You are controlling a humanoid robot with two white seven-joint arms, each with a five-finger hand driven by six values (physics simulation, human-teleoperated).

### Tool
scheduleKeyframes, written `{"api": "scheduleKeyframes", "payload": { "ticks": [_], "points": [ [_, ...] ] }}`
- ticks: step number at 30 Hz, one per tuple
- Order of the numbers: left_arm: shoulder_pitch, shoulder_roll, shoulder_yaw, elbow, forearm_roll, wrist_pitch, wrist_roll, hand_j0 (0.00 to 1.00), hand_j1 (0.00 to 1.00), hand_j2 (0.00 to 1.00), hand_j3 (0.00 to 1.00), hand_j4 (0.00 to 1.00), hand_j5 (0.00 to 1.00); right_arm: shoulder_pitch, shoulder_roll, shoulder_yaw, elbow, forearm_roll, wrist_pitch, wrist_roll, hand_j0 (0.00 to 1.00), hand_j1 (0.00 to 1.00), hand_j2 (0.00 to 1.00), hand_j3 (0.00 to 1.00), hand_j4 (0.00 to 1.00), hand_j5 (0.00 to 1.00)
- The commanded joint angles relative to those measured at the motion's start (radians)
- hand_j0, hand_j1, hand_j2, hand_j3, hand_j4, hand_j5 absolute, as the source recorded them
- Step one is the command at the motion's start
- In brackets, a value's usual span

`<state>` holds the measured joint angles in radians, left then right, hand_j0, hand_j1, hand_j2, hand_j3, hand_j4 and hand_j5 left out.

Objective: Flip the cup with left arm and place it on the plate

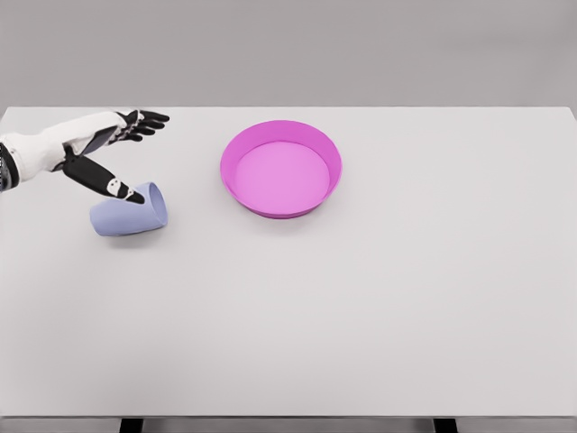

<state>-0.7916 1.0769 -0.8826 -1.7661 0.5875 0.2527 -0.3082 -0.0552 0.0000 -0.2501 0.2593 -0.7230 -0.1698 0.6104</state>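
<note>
Spread left robot hand (106, 149) over tipped cup (130, 211)

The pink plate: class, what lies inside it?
Nothing shows inside the pink plate; its floor looks bare. The near wall hides a thin strip. The cup lies apart, by the left hand.

From my remote station I get one feed: the head camera looks down and forward over the white table (361, 316), taking in nearly its full width from moderate height, the grey wall (361, 45) beyond its far edge.
</note>
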Motion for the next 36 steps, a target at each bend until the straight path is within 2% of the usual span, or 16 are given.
{"api": "scheduleKeyframes", "payload": {
  "ticks": [1, 7, 10, 14, 16, 20, 23, 25, 36],
  "points": [
    [0.005, -0.009, 0.002, -0.001, -0.002, -0.067, -0.003, 1.00, 1.00, 1.00, 1.00, 1.00, 1.00, 0.000, 0.000, 0.000, 0.000, 0.001, 0.000, 0.000, 1.00, 1.00, 1.00, 1.00, 1.00, 1.00],
    [0.054, 0.005, 0.001, 0.000, -0.008, -0.105, 0.008, 1.00, 1.00, 1.00, 1.00, 1.00, 1.00, 0.000, 0.000, 0.000, 0.000, 0.002, 0.000, 0.000, 1.00, 1.00, 1.00, 1.00, 1.00, 1.00],
    [0.078, 0.009, 0.001, 0.000, -0.072, -0.096, 0.009, 1.00, 1.00, 1.00, 1.00, 1.00, 1.00, 0.000, 0.000, 0.000, 0.000, 0.001, 0.000, 0.000, 1.00, 1.00, 1.00, 1.00, 1.00, 1.00],
    [0.088, 0.006, 0.001, 0.000, -0.095, -0.062, 0.011, 1.00, 1.00, 1.00, 1.00, 1.00, 1.00, 0.000, 0.000, 0.000, 0.000, 0.001, 0.000, 0.000, 1.00, 1.00, 1.00, 1.00, 1.00, 1.00],
    [0.118, 0.003, 0.001, 0.000, -0.118, -0.035, 0.018, 1.00, 1.00, 1.00, 1.00, 1.00, 1.00, 0.000, 0.000, 0.000, 0.000, 0.001, 0.000, 0.000, 1.00, 1.00, 1.00, 1.00, 1.00, 1.00],
    [0.117, 0.003, 0.005, 0.000, -0.120, 0.013, 0.023, 1.00, 1.00, 1.00, 1.00, 1.00, 1.00, 0.000, 0.000, 0.000, 0.000, 0.001, 0.000, 0.000, 1.00, 1.00, 1.00, 1.00, 1.00, 1.00],
    [0.121, 0.001, 0.005, 0.000, -0.120, 0.025, 0.069, 1.00, 1.00, 1.00, 1.00, 1.00, 1.00, 0.000, 0.000, 0.000, 0.000, 0.001, 0.000, 0.000, 1.00, 1.00, 1.00, 1.00, 1.00, 1.00],
    [0.124, 0.000, 0.004, 0.000, -0.120, 0.086, 0.070, 1.00, 1.00, 1.00, 1.00, 1.00, 1.00, 0.000, 0.000, 0.000, 0.000, 0.001, 0.000, 0.000, 1.00, 1.00, 1.00, 1.00, 1.00, 1.00],
    [0.126, -0.005, 0.004, 0.000, -0.120, 0.094, 0.072, 1.00, 1.00, 1.00, 1.00, 1.00, 1.00, 0.000, 0.000, 0.000, 0.000, 0.001, 0.000, 0.000, 1.00, 1.00, 1.00, 1.00, 1.00, 1.00]
  ]
}}
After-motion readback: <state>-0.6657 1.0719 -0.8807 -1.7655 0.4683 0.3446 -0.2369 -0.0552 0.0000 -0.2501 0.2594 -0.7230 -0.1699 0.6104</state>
